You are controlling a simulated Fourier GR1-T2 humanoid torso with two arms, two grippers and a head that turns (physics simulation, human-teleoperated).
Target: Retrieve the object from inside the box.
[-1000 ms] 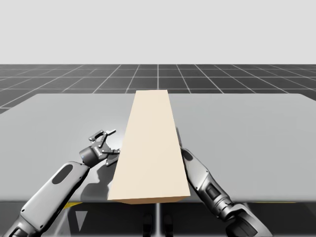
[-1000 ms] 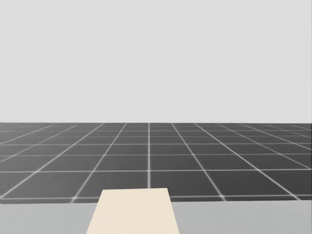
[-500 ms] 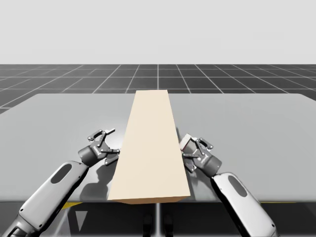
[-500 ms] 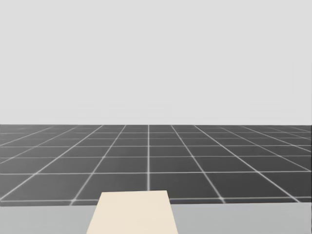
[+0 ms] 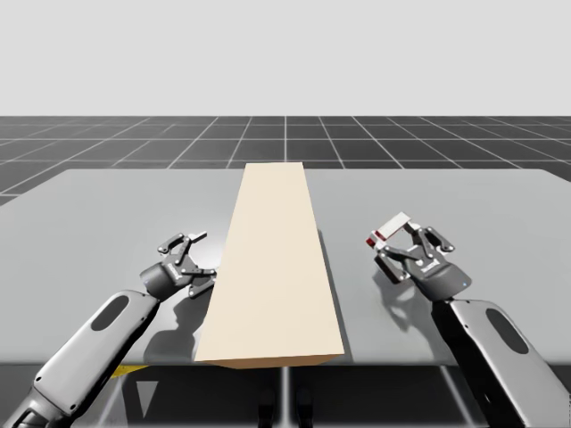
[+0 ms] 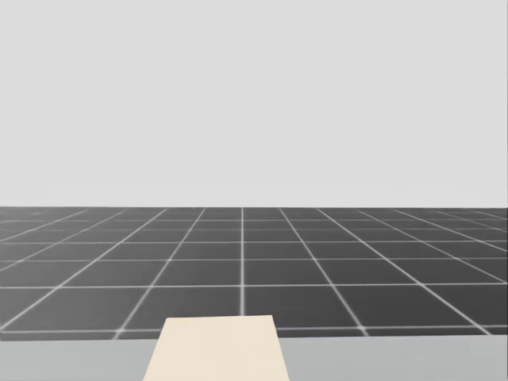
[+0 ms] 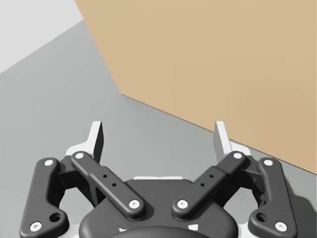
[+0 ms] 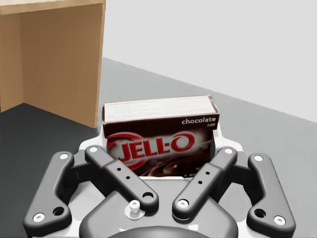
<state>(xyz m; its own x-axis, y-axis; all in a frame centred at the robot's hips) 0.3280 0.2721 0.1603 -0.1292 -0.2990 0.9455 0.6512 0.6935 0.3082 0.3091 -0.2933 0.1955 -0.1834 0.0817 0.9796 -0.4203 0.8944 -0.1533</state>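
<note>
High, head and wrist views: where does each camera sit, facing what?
High view: overhead, looking down on tan box, left gripper, right gripper.
Head view: on my head, looking past the tan box's far end.
Left wrist view: on my left hand, facing the tan box's side.
Right wrist view: right hand, facing the gripped brown box.
All share the tan box.

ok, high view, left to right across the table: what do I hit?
My left gripper, open → long tan box → my right gripper, shut on the small dark-red box.

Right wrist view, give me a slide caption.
Right gripper holds the small brown box outside the open tan box.
</note>
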